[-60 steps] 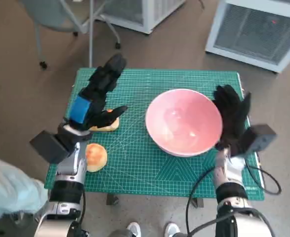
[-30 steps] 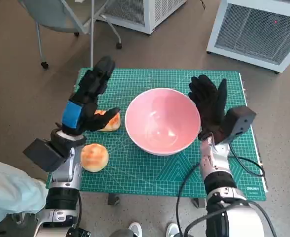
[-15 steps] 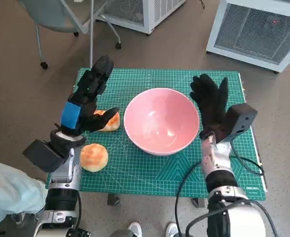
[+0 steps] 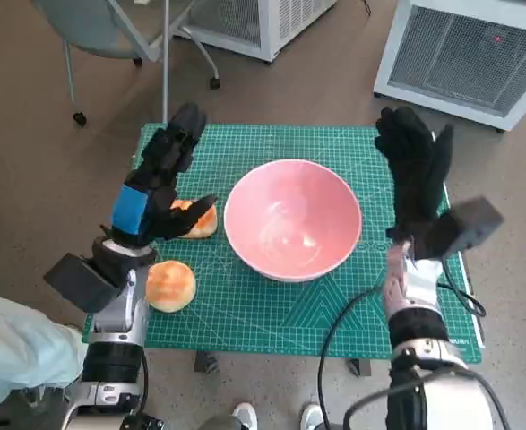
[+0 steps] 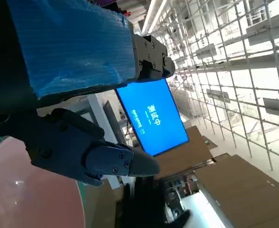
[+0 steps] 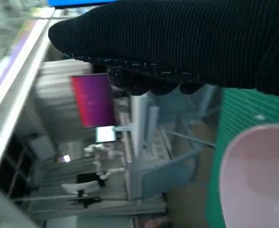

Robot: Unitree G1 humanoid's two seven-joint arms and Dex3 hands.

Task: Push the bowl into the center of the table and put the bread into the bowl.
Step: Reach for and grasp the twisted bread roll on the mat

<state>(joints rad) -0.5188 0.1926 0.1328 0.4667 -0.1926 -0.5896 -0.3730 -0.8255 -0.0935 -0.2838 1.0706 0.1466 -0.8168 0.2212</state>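
Two breads [image 4: 171, 285] (one half-hidden) — left hand [image 4: 155, 184]

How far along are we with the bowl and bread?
The bowl sits near the mat's centre, so the push looks done. The right hand is open, apart from the rim. The left hand hovers open over one bread; neither it nor the other bun is in the bowl yet.

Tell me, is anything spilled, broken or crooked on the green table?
Nothing stands out. The pink bowl sits upright and empty near the middle of the green mat. Two pieces of bread lie whole beside it. The left robot hand hovers over one; the right robot hand is open, apart from the bowl.
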